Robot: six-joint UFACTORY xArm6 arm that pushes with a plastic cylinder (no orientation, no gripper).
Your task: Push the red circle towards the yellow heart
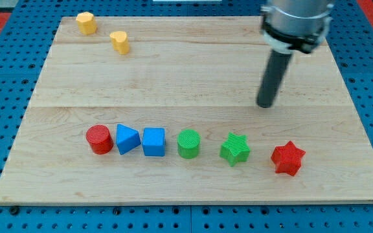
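**Rod on the move up top right, red circle sitting at the far left of the row**

So here's the setup: a pale wooden counter (173, 71) on a blue pegboard base (8, 71), with a line of little ribbed plastic blocks along the view's bottom. From the view's left: the red circle block (100, 139), then a blue triangular block (127, 139) just beside it (looks close to touching, can't say for sure), then a blue cube (153, 142) right next to that. A little gap, then a green cylinder (188, 143), a green star block (236, 149) and a red star block (287, 158) at the right end.

The yellow heart block (119, 42) is up near the view's top left, well apart from the row, with another yellow block (86, 22) beside it closer to the corner; its shape I can't quite make out.

No claw on this arm, so nothing is gripped. It just ends in a dark rod, and my tip (265, 105) is down on the bare wood on the view's right, above the green star and well away from the red circle.
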